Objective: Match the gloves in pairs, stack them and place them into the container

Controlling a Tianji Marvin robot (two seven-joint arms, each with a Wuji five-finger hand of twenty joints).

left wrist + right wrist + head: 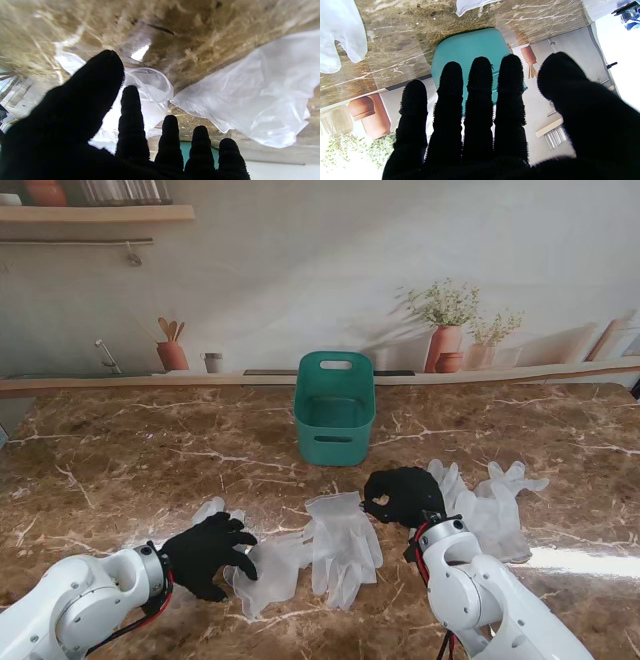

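Note:
Clear plastic gloves lie on the marble table [120, 450]. One glove [268, 568] is at my left hand's fingertips, a second glove [343, 548] lies flat in the middle, and a crumpled glove heap [492, 502] sits to the right. The teal container [335, 408] stands upright farther from me, with nothing visible inside. My left hand [208, 554] hovers open, fingers spread over the left glove [150, 90]; the middle glove [250, 100] shows beside it. My right hand [403, 495] is half closed between the middle glove and the heap, its fingers [480, 100] partly curled and pointing toward the container [470, 45].
A wall ledge [520, 373] runs behind the table, backed by a printed kitchen scene with terracotta pots. In the right wrist view, a glove's fingers [342, 32] and another glove's edge [470, 5] lie on the marble.

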